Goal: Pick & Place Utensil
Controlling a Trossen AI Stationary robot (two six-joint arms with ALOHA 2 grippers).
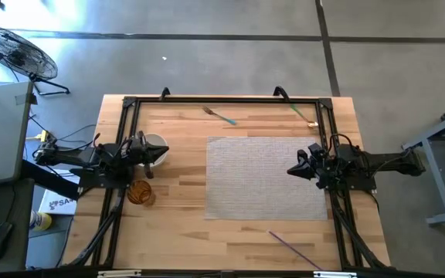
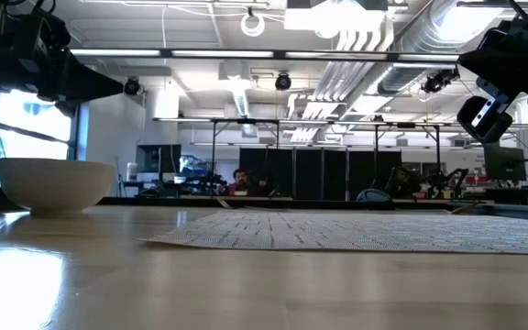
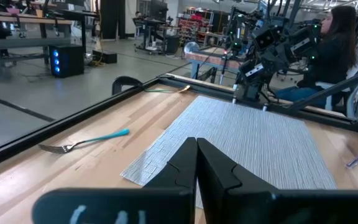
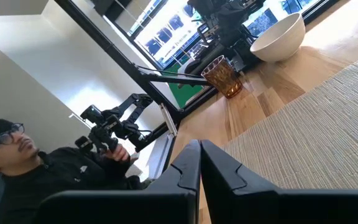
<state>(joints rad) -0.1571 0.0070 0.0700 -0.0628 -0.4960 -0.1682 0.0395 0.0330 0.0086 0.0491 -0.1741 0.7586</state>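
A grey woven placemat [image 1: 267, 177] is lying across the middle of the wooden table [image 1: 184, 224] in the high view. At centre left, a white bowl [image 1: 156, 150] is sitting beside an amber glass [image 1: 139, 192], which is standing just below it in the frame.

Three utensils are showing. A fork [image 1: 219, 115] with a metal head and teal handle is lying at upper centre, above the mat. A green-handled utensil [image 1: 304, 115] is resting at upper right, and a purple one [image 1: 290, 243] is lying at lower right, below the mat.

The left gripper [image 1: 140, 147] is hanging over the bowl, jaws pressed together and empty. The right gripper [image 1: 293, 171] is hovering over the mat's right edge, jaws likewise pressed together on nothing.
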